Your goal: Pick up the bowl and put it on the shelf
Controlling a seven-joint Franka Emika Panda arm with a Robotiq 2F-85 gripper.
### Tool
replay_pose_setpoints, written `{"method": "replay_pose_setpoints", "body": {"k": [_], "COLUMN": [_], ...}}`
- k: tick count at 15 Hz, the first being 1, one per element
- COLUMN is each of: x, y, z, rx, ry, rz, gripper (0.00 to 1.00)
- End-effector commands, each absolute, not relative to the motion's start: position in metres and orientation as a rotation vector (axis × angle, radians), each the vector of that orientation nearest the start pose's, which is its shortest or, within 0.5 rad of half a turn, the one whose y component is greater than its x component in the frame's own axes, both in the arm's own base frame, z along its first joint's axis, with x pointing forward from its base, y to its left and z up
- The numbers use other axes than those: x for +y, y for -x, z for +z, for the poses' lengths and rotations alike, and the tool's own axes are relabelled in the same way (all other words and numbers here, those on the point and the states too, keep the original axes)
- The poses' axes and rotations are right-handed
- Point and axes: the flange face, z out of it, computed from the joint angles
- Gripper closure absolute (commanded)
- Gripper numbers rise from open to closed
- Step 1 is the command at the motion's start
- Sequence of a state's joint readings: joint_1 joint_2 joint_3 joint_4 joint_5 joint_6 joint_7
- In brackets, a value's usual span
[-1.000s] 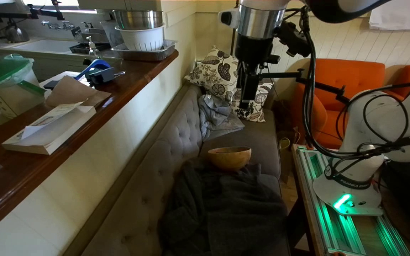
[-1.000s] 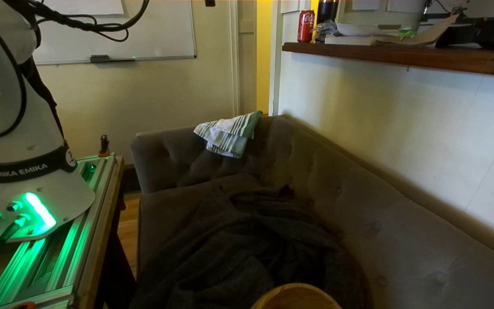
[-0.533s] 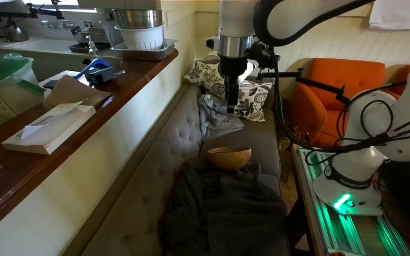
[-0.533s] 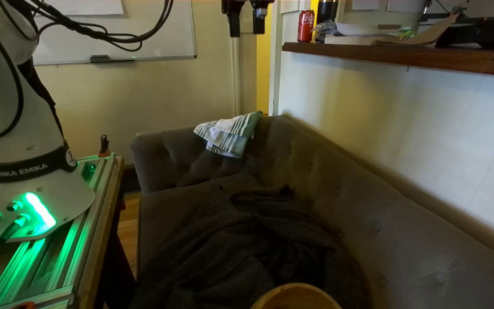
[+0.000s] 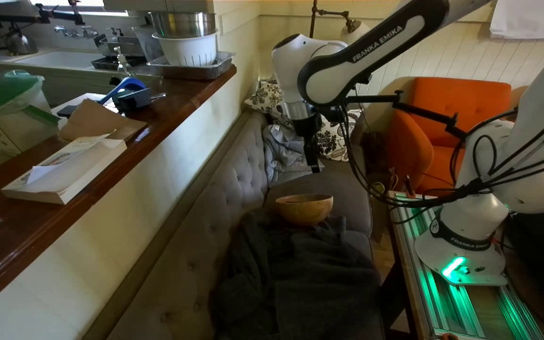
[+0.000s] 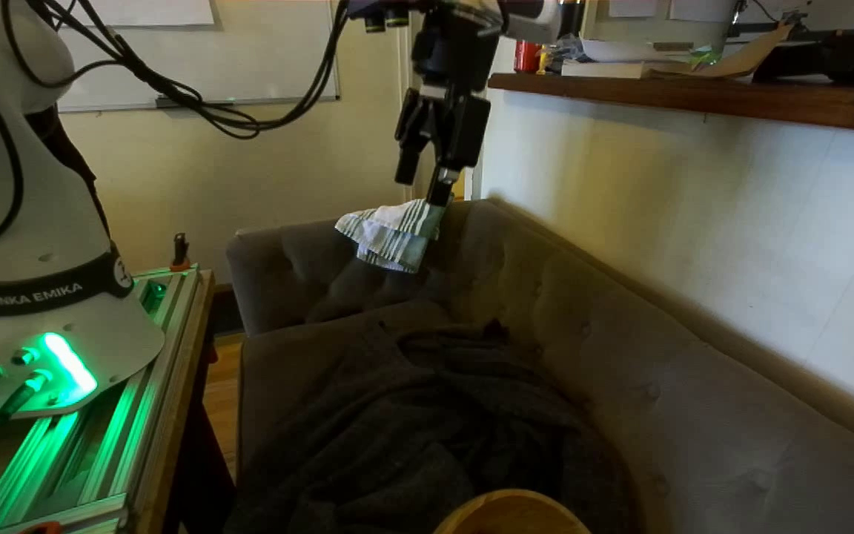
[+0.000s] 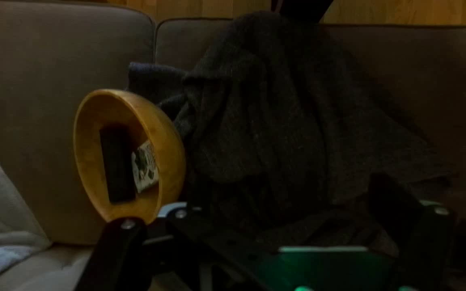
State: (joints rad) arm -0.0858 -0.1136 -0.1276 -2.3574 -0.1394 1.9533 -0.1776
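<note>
Jaws are spread wide, nothing gripped, presumably so the rim of the bowl [image 5: 305, 212] can be straddled. It's parked on the couch [image 5: 187, 283], loaded with a dark block [image 7: 117, 167] and a printed packet [image 7: 145, 166], so it should probably be kept level. Mouth's pointed up; it's round, so no long axis can be picked out. The gripper [image 6: 422, 187] is held above the couch, likely for a descent; the shelf [image 5: 168, 108] is set higher, behind the couch's back.

Parted pincer [image 6: 421, 190] above couch [image 6: 642, 363], blanket [image 6: 390, 430], wooden bowl [image 6: 512, 510]
</note>
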Motion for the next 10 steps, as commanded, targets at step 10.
{"method": "replay_pose_setpoints", "body": {"k": [10], "x": [-0.158], "y": [-0.43], "z": [0.309], "rx": [0.077], "ry": [2.976], "rz": [0.614], "gripper": [0.0]}}
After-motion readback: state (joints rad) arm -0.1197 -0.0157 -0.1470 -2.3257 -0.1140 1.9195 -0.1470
